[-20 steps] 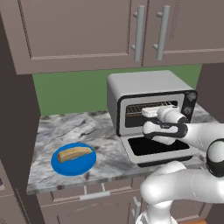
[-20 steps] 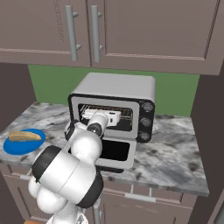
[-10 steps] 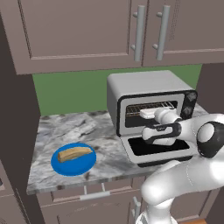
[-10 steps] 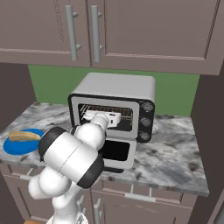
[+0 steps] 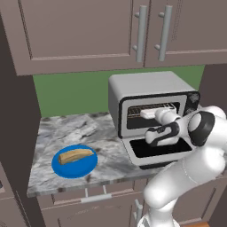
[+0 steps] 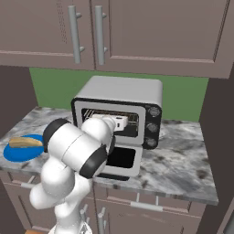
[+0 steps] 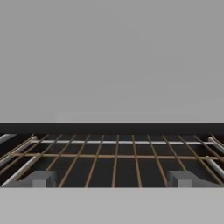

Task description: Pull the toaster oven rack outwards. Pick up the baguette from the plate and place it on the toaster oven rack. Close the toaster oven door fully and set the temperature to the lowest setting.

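Note:
The toaster oven (image 5: 146, 88) (image 6: 123, 93) stands on the counter with its toaster oven door (image 5: 150, 154) (image 6: 124, 159) dropped flat in front. My gripper (image 5: 149, 114) (image 6: 121, 123) (image 7: 111, 179) reaches level into the mouth of the cavity, open, with nothing between its fingertips (image 7: 41, 178). The toaster oven rack (image 5: 153, 107) (image 6: 98, 114) (image 7: 114, 156) lies inside, its brownish bars just beyond and below the tips. To the left, the tan baguette (image 5: 76, 155) (image 6: 25, 142) rests on the blue plate (image 5: 60, 166) (image 6: 11, 154).
Wall cabinets with long handles (image 5: 141, 33) hang above the oven. A dark knob panel (image 6: 153, 124) runs down the oven's right side. A dark wall (image 5: 15, 133) bounds the counter on the left, and the marble counter (image 6: 183, 160) extends to the oven's right.
The hand has edged a little deeper toward the oven cavity while the elbow swung and the forearm turned. Jaws stayed open. Baguette, plate and door have not moved.

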Tool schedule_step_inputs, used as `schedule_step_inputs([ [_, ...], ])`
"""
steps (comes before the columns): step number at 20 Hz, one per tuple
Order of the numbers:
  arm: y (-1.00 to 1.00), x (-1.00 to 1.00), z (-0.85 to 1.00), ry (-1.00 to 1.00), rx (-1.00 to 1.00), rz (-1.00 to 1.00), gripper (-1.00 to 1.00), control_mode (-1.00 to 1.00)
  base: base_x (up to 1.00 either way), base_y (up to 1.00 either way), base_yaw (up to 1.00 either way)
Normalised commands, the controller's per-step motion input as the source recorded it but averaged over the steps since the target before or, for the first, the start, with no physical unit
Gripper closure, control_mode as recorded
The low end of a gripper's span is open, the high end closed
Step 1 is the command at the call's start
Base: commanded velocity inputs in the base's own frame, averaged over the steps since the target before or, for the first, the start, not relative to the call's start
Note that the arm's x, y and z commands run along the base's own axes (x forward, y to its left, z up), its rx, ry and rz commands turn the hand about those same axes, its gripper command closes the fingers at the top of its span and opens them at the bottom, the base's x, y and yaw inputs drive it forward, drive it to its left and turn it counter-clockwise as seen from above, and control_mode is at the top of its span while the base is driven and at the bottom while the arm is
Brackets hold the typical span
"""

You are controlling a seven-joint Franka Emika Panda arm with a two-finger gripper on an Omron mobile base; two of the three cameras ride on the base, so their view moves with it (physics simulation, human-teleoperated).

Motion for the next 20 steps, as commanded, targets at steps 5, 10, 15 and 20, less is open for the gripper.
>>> schedule_step_inputs([
  [5, 0.00, 0.22, -0.11, 0.00, 0.00, 0.00, -1.00, -1.00, 0.00, 0.00, 0.00],
  [10, 0.00, 0.19, -0.22, 0.00, 0.00, 0.00, -1.00, -1.00, 0.00, 0.00, 0.00],
  [15, 0.00, 0.08, -0.32, 0.00, 0.00, 0.00, -1.00, -1.00, 0.00, 0.00, 0.00],
  [20, 0.00, 0.03, -0.33, 0.00, 0.00, 0.00, -1.00, -1.00, 0.00, 0.00, 0.00],
])
